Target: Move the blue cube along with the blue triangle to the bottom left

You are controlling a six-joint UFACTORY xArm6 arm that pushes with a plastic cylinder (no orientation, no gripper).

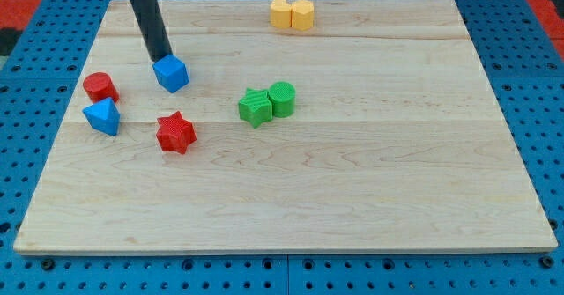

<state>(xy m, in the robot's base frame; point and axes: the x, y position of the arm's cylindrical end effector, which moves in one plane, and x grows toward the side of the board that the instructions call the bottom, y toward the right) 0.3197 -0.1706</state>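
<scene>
Fingers: none show in this view, so you cannot tell them open or closed; the arm ends in a straight dark rod (148,18) that enters from the view's top left and slants down toward the right. My tip (164,59) rests on the wooden counter (352,180), at the upper left edge of the blue cube (172,73); you see the two touching or very nearly so, and the view does not settle which. The blue cube lies in the counter's upper left part, turned so that one corner faces the view's bottom. The blue triangle (102,117) lies to the lower left of the cube, near the counter's left edge and clearly apart from the cube. Just above the triangle, close to touching, you find the red cylinder (100,87). The red star (175,133) lies to the right of the triangle and below the blue cube, apart from both. Near the counter's middle, the green star (255,108) and the green cylinder (282,99) stand pressed together, the cylinder on the right and slightly higher in the view. At the counter's top edge, right of centre, two yellow blocks (281,13) (302,14) sit side by side and touching; their shapes cannot be made out for certain.
</scene>
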